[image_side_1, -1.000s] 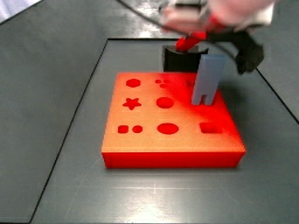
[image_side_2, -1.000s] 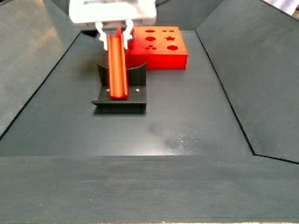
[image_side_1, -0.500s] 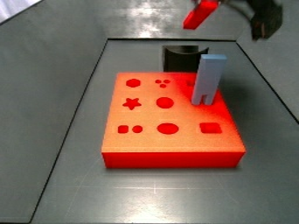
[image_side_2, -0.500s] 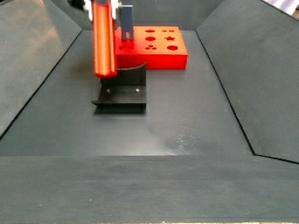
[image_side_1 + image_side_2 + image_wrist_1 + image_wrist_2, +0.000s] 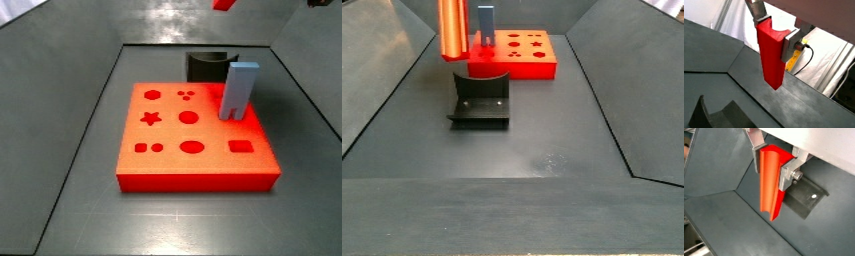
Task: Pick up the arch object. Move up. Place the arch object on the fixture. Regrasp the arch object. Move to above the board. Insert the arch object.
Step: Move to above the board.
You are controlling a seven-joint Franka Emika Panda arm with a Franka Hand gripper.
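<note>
The red arch object [image 5: 771,55] hangs upright, gripped at its upper end between the silver fingers [image 5: 791,44] of my gripper [image 5: 776,34]; both wrist views show this [image 5: 769,178]. In a side view the bar [image 5: 452,28] hangs well above the dark fixture [image 5: 480,100], and the gripper is out of frame above it. In a side view only its red tip [image 5: 225,4] shows at the top edge. The fixture [image 5: 207,65] stands behind the orange-red board [image 5: 201,165], whose cut-outs are open. The fixture's base plate [image 5: 804,203] lies below the bar.
A grey-blue upright block [image 5: 241,90] stands midway along the board's right side; it also shows in a side view [image 5: 485,22]. Sloped grey walls [image 5: 382,90] surround the dark floor.
The gripper has risen with the arch object, lifting it off the fixture. The gripper has left the top of both side views.
</note>
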